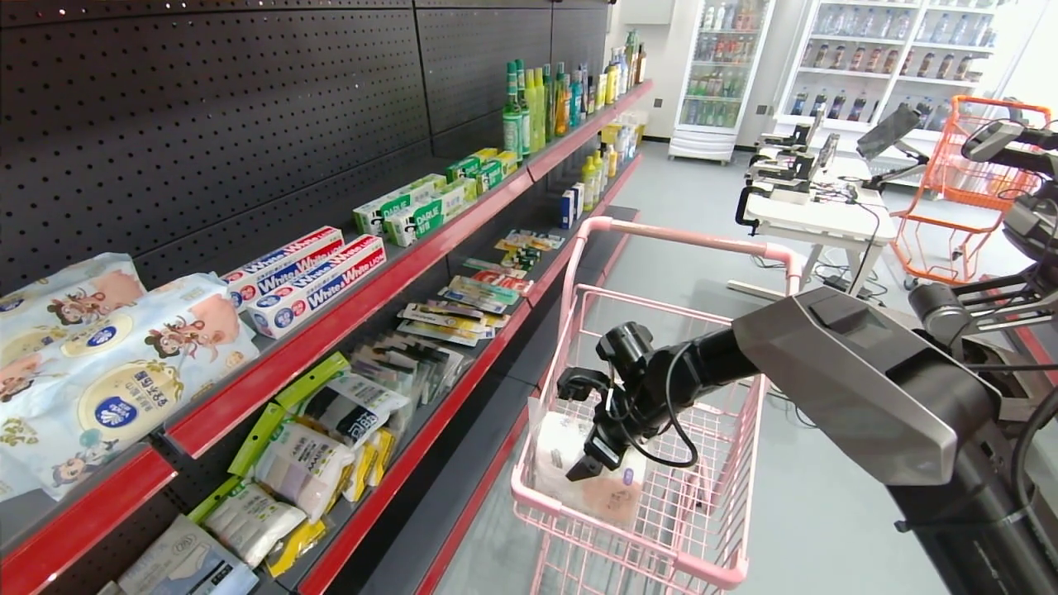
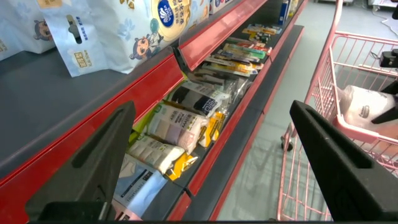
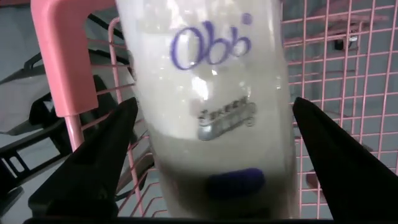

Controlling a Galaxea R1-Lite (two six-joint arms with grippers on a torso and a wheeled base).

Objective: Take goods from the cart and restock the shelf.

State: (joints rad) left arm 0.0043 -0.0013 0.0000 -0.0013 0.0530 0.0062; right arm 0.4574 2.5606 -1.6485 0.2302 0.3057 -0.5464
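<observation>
Beside red shelving (image 1: 347, 318), right gripper (image 1: 588, 459) (spread wide) straddles a white pack (image 1: 552, 463) in the cart (image 1: 690, 238).

The cart (image 1: 679, 241) is thin metal wire and tube under a smooth pink coating with a slight sheen. In it, low in the middle of the head view, the pack (image 1: 550, 463) is wrapped in glossy, milky-white plastic film that catches the light. The right claw (image 1: 588, 468) and left claw (image 2: 211, 109) look like matt black plastic. At the left, the shelf (image 1: 331, 322) has a glossy red painted edge, a matt grey deck and a matt black perforated back panel (image 1: 207, 107). The wipe packs (image 1: 116, 364) are soft, shiny film, and the toothpaste boxes (image 1: 318, 273) are glossy card. The floor (image 1: 694, 207) is smooth grey.
</observation>
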